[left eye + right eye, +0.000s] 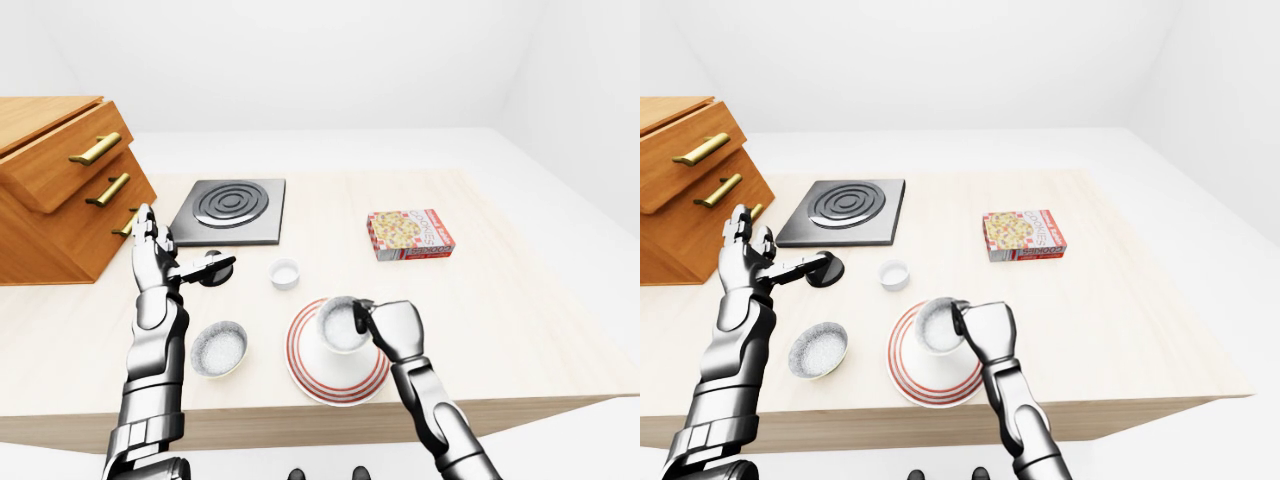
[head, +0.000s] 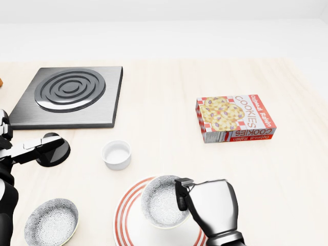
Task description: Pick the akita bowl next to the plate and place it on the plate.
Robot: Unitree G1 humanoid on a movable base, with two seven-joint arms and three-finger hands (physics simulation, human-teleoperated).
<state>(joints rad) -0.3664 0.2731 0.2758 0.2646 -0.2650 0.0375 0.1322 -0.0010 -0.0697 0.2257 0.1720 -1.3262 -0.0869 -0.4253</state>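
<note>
A white speckled akita bowl [image 2: 160, 201] is over the middle of the red-ringed white plate [image 2: 126, 221], at the bottom of the head view. My right hand [image 2: 185, 199] is shut on the bowl's right rim, fingers hooked over the edge. I cannot tell whether the bowl rests on the plate or hangs just above it. A second speckled bowl [image 2: 51, 221] lies on the table left of the plate. My left hand [image 1: 165, 250] is raised above the table at the left, fingers spread open and holding nothing.
A small white ramekin [image 2: 116, 154] sits above the plate, and a black disc [image 2: 55, 150] lies under my left thumb. A stove plate [image 2: 69, 95], a cookie box [image 2: 234, 117] and a wooden drawer cabinet [image 1: 60, 190] stand further off. The table's near edge [image 1: 330, 408] runs just below the plate.
</note>
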